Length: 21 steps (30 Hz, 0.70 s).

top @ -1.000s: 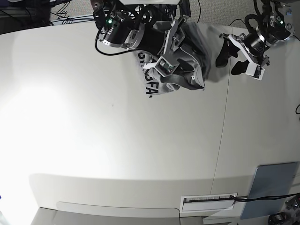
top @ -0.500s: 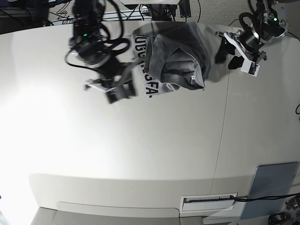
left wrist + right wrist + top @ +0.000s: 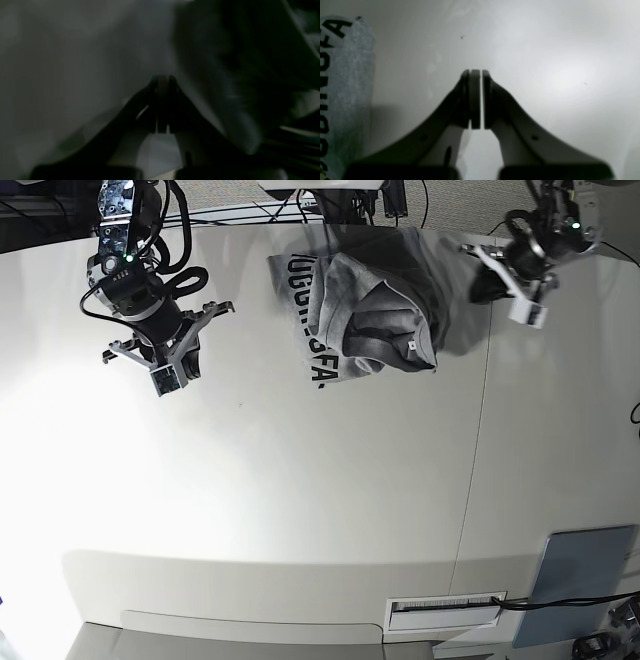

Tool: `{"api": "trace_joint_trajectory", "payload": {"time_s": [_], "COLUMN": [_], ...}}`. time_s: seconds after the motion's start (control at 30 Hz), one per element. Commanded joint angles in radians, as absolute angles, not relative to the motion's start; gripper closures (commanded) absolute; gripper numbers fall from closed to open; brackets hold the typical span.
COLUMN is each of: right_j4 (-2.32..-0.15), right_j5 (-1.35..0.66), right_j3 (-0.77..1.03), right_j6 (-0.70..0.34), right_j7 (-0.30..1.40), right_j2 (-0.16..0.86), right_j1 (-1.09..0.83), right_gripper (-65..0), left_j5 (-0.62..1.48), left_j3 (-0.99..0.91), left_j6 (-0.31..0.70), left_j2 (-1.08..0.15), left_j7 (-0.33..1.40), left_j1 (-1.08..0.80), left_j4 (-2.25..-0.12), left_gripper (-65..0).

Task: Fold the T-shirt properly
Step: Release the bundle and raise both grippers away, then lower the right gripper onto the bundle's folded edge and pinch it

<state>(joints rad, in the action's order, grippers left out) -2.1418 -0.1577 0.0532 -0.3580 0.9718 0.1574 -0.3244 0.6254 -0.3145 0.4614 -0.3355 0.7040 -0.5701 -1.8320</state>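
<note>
The heather-grey T-shirt lies crumpled at the back middle of the white table, with black lettering showing along its left side. My left gripper is at the shirt's right edge. In the dark left wrist view, that gripper has its fingers together with grey cloth off to the right. My right gripper hovers over bare table left of the shirt. In the right wrist view it is shut and empty, with the lettered edge of the shirt at the far left.
A rigid blue-grey panel lies at the front right corner. A white label strip sits at the front edge. A seam runs across the table. Cables hang behind the back edge.
My right arm let go of the shirt and swung left, away from it, and now sits shut. My left gripper moved in to the shirt's right edge and closed.
</note>
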Motion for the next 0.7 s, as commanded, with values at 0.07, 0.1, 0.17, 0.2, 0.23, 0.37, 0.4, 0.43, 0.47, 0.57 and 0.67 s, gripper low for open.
{"api": "trace_joint_trajectory", "payload": {"time_s": [0.07,0.1,0.17,0.2,0.23,0.37,0.4,0.43,0.47,0.57,0.67], "right_j4": [-2.16,-2.16,-2.16,-2.16,-2.16,-2.16,-2.16,-2.16,-2.16,-2.16,-2.16], "right_j5": [-0.164,-0.164,-0.164,-0.164,-0.164,-0.164,-0.164,-0.164,-0.164,-0.164,-0.164], "right_j3": [0.056,0.056,0.056,0.056,0.056,0.056,0.056,0.056,0.056,0.056,0.056], "right_j6": [-0.353,-0.353,-0.353,-0.353,-0.353,-0.353,-0.353,-0.353,-0.353,-0.353,-0.353], "right_j7": [0.952,0.956,0.965,0.972,0.975,0.976,0.977,0.977,0.978,0.978,0.974], "right_j2": [0.163,0.164,0.164,0.164,0.164,0.164,0.164,0.164,0.164,0.164,0.164], "right_j1": [-0.319,-0.319,-0.319,-0.319,-0.319,-0.319,-0.319,-0.319,-0.319,-0.319,-0.319], "right_gripper": [-1.8,-1.8,-1.9,-1.8,-1.8,-1.9,-1.9,-1.9,-1.9,-1.8,-1.9], "left_j5": [0.569,0.536,0.485,0.474,0.471,0.471,0.47,0.46,0.439,0.376,0.359], "left_j3": [-0.212,-0.176,-0.117,-0.092,-0.067,0.053,0.086,0.116,0.141,0.201,0.215], "left_j6": [0.404,0.355,0.291,0.28,0.28,0.28,0.276,0.269,0.26,0.242,0.242], "left_j2": [-0.346,-0.346,-0.346,-0.347,-0.346,-0.346,-0.344,-0.339,-0.328,-0.284,-0.266], "left_j7": [0.687,0.687,0.688,0.687,0.687,0.687,0.687,0.686,0.686,0.686,0.686], "left_j1": [-0.541,-0.528,-0.5,-0.488,-0.475,-0.413,-0.396,-0.379,-0.36,-0.297,-0.241], "left_j4": [-1.845,-1.845,-1.845,-1.845,-1.845,-1.845,-1.843,-1.839,-1.832,-1.798,-1.787], "left_gripper": [0.0,0.0,0.0,0.0,0.0,0.0,0.0,0.0,0.0,0.0,0.0]}}
